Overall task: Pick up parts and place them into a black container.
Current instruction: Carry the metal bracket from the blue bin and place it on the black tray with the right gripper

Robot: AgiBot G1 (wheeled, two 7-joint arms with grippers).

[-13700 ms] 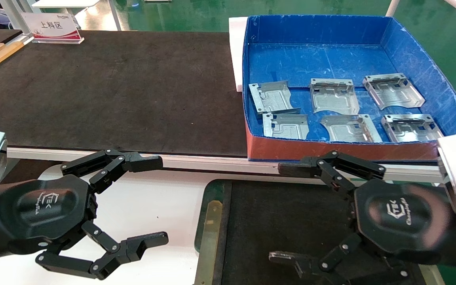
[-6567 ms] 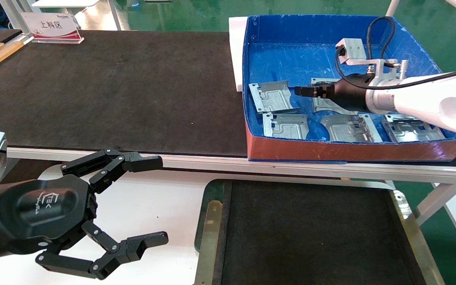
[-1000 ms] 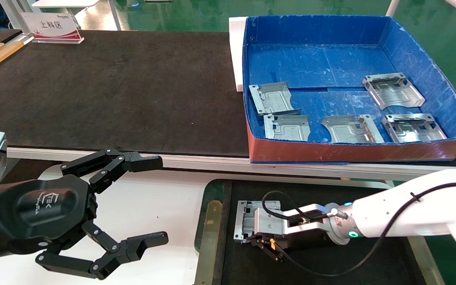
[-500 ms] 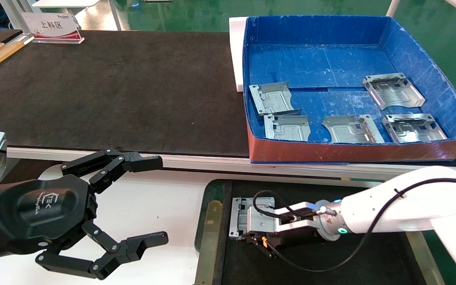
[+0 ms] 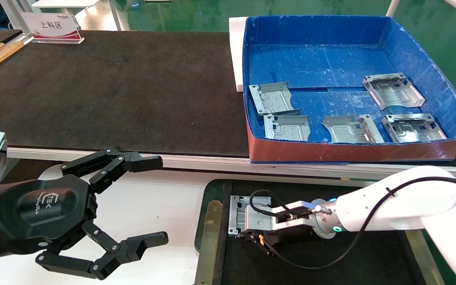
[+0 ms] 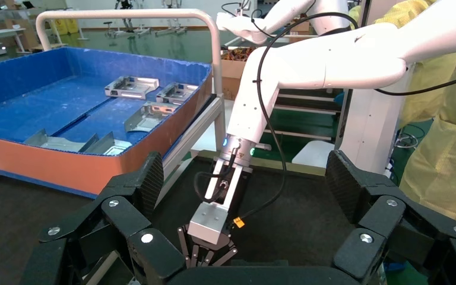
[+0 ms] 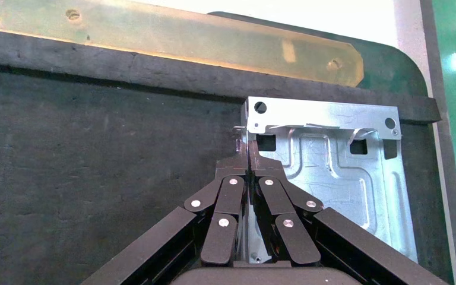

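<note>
One silver-grey part (image 5: 236, 215) lies low over the black floor of the black container (image 5: 209, 225), close to its brass left rim. My right gripper (image 5: 251, 236) is shut on that part's side edge. In the right wrist view the part (image 7: 338, 172) is flat and the right gripper (image 7: 248, 151) pinches its bent tab, beside the container's rim (image 7: 172, 37). I cannot tell whether the part touches the floor. Several more parts (image 5: 273, 98) lie in the blue box. My left gripper (image 5: 156, 200) hangs open and empty at the lower left.
The blue box with a red front (image 5: 331, 148) stands at the back right on the long dark mat (image 5: 113, 91). A sign holder (image 5: 54, 27) is at the far left back. A white surface (image 5: 164, 198) lies left of the container.
My right arm has carried the part out of the blue box and down into the black container, near its left rim. The left arm has not moved.
</note>
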